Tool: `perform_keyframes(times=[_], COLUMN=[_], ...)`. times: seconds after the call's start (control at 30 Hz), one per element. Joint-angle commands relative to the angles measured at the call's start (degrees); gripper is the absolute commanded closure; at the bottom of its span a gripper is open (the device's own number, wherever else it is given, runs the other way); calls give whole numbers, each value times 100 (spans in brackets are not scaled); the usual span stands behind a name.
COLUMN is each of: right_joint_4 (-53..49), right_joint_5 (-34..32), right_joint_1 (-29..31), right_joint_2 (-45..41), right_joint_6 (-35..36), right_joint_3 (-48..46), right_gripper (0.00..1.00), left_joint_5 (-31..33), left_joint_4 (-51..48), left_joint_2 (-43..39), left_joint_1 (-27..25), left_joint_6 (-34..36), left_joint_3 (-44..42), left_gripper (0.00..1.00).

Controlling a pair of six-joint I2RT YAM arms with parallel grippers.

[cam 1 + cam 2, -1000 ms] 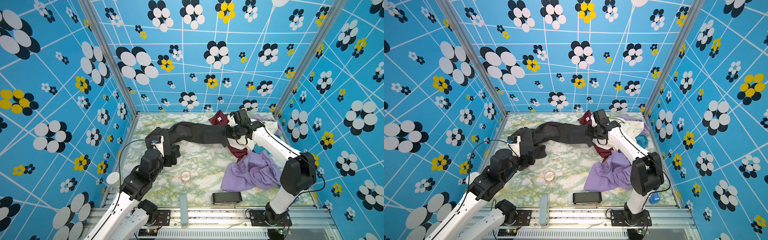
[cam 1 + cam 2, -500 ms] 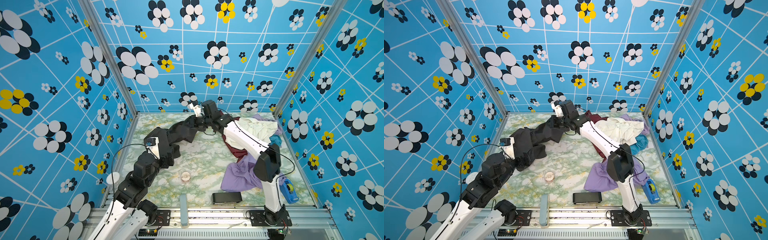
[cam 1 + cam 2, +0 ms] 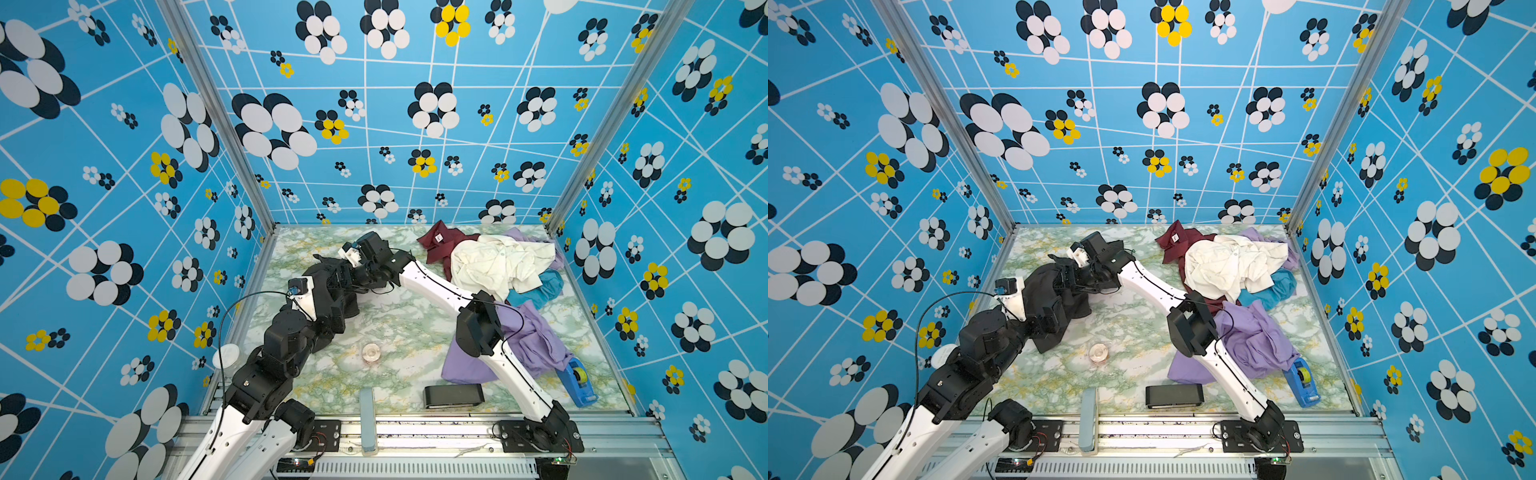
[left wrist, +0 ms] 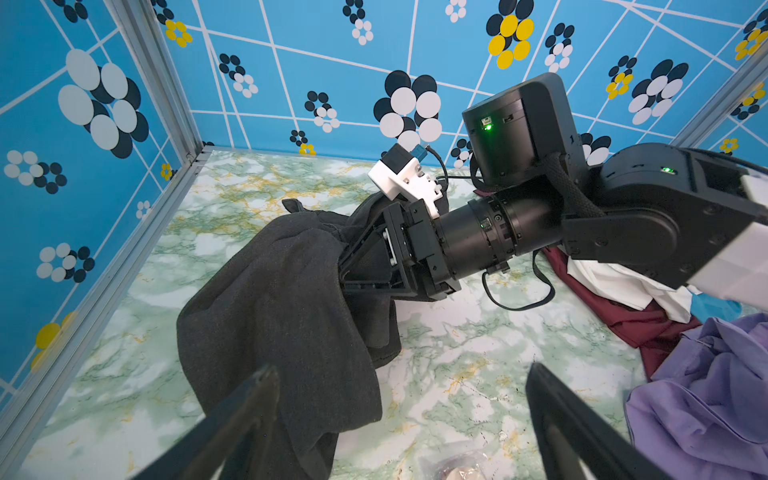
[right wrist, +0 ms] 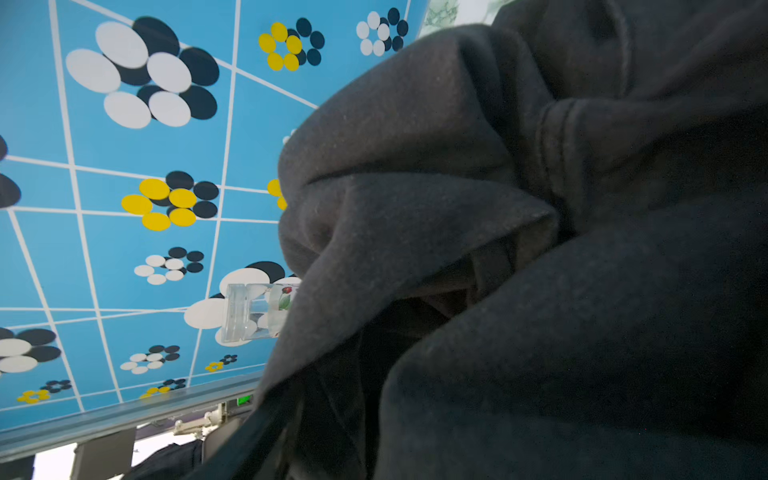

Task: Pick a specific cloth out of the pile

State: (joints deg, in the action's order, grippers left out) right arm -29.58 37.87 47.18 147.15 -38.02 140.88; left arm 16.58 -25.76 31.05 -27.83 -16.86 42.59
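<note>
Black cloth (image 3: 1042, 282) heaped by left edge of tabletop (image 3: 395, 316), apart from pile (image 3: 498, 266) in far right corner. Jaws of right gripper (image 4: 353, 270) look spread, tips buried in cloth. Jaws of left gripper (image 4: 401, 370) spread beside cloth. Blue dispenser (image 3: 582, 392) holds tape roll (image 3: 578, 375), front right corner. Contents of clear jar (image 3: 371, 353), mid-front: unclear.

You see charcoal cloth (image 4: 282, 311), a maroon, cream, teal and lavender pile (image 3: 494, 266), green-veined marble table (image 3: 399, 328), blue flowered walls (image 3: 374, 104).

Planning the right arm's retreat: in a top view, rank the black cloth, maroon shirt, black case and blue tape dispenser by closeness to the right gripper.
1. black cloth, at the right gripper, table's left.
2. maroon shirt, at the back.
3. black case, front middle.
4. blue tape dispenser, front right.
</note>
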Motion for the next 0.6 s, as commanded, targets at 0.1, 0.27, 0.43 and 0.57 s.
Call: perform_keyframes(times=[0.1,0.27,0.43,0.57], right_joint_4=[-576,-1742,-2972,-2584], right_joint_5=[-399,-1146,-2116,-2690], right_joint_1=[-103,-162,-293,-719], right_joint_2=[-1026,-1708,-2484,-3793], right_joint_6=[661,1345,2040,2254], right_joint_3=[-191,-212,-488,-2073], right_gripper=[7,1,1,1], left_joint_5=[89,84,181,497], left_joint_4=[-64,-23,-19,-69], left_joint_2=[-31,53,227,526], left_joint_1=[-11,-11,-11,-1], left_joint_6=[64,77,98,242], left_joint_3=[12,80,166,227], left_gripper=[5,2,1,1])
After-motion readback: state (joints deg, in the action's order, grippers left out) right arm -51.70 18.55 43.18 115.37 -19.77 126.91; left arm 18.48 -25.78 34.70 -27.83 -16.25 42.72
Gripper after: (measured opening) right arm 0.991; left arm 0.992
